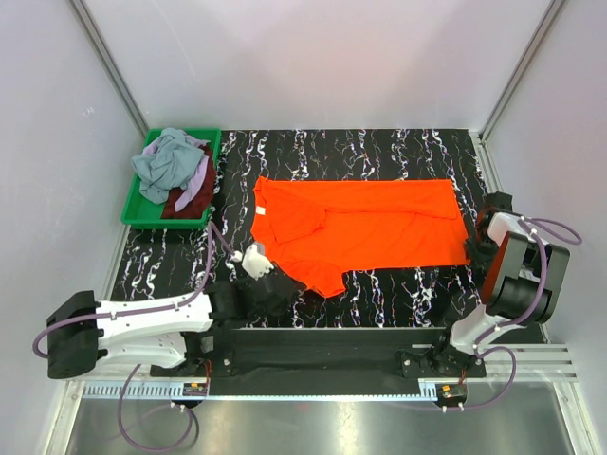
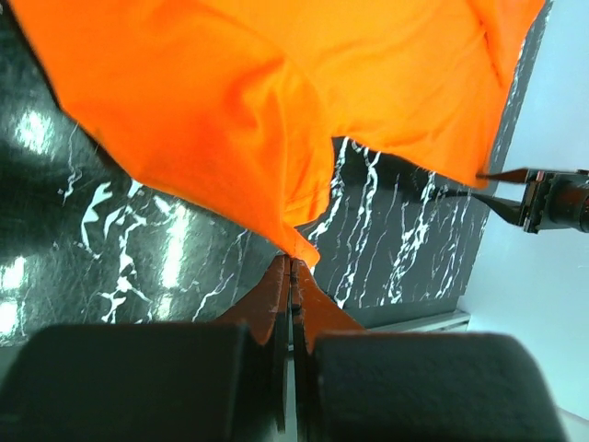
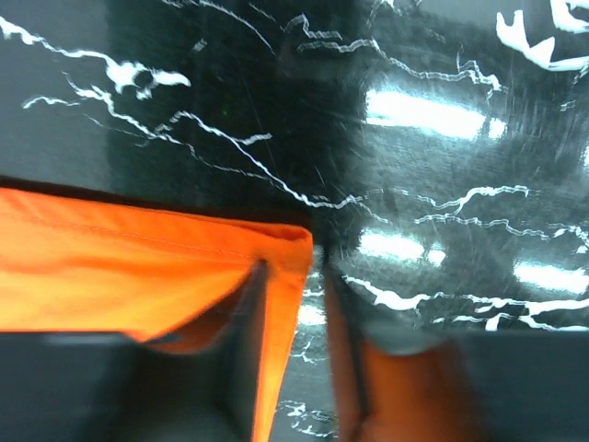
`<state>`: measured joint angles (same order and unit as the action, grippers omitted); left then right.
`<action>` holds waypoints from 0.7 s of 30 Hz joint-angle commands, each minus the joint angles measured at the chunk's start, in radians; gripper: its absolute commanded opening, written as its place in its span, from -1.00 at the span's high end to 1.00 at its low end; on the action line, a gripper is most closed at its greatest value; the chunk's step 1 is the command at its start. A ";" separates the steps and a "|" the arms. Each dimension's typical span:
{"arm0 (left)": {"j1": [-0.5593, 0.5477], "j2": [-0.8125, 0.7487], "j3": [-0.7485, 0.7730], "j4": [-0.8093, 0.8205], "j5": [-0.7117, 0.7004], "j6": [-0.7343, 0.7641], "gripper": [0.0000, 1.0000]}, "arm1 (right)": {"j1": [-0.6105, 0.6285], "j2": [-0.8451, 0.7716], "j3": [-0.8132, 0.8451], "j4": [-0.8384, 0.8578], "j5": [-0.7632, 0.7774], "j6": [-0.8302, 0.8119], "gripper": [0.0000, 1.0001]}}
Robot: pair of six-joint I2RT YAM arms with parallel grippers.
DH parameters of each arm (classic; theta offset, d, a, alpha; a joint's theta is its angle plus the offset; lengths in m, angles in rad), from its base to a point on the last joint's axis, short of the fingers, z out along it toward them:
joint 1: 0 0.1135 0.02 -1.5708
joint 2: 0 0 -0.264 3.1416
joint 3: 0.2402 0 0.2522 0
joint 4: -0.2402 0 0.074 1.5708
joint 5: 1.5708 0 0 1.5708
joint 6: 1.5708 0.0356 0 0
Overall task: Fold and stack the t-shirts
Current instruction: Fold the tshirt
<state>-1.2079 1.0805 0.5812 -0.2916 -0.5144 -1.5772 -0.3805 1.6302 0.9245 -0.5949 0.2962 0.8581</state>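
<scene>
On the black worktop [image 1: 379,152], our left gripper [image 2: 291,269] pinches tight a near tip of the spread orange t-shirt [image 1: 379,223]; the right gripper [image 3: 296,359], slightly open, straddles the hem corner, and we should clamp fully before lifting.

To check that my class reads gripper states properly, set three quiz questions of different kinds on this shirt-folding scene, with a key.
1. True or false: the left gripper is shut on a tip of the orange shirt.
2. Where do the other shirts lie? A: in the bin. B: on the orange shirt. C: under it.
3. Fill in: at the orange shirt's hem corner, the right gripper has its jaws ___.
Key: 1 true; 2 A; 3 apart.
</scene>
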 commanded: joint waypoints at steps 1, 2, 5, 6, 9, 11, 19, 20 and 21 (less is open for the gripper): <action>0.021 -0.031 0.078 -0.024 -0.099 0.083 1.00 | -0.006 -0.001 0.042 0.032 0.064 -0.005 0.43; 0.031 -0.031 0.100 -0.032 -0.105 0.101 1.00 | -0.006 -0.006 0.045 0.046 0.060 -0.023 0.87; 0.117 -0.040 0.126 -0.029 -0.073 0.195 1.00 | -0.006 -0.026 0.056 0.072 0.023 -0.059 1.00; 0.145 -0.044 0.128 -0.021 -0.050 0.216 1.00 | -0.006 -0.030 0.057 0.078 0.015 -0.063 1.00; 0.247 -0.047 0.143 0.006 0.010 0.296 1.00 | -0.006 -0.046 0.068 0.083 0.000 -0.074 1.00; 0.315 -0.034 0.167 0.006 0.039 0.367 1.00 | -0.006 -0.043 0.080 0.081 -0.023 -0.077 1.00; 0.487 0.024 0.279 0.035 0.092 0.564 1.00 | -0.005 0.017 0.189 0.029 -0.071 -0.100 1.00; 0.504 0.033 0.293 0.038 0.103 0.580 1.00 | -0.005 0.023 0.201 0.020 -0.081 -0.108 1.00; 0.519 0.045 0.305 0.037 0.112 0.592 1.00 | -0.003 0.033 0.224 0.015 -0.088 -0.110 1.00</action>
<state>-0.7330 1.1011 0.8188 -0.3088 -0.4335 -1.0966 -0.3805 1.6417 1.0794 -0.5632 0.2253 0.7731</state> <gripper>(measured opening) 0.009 0.012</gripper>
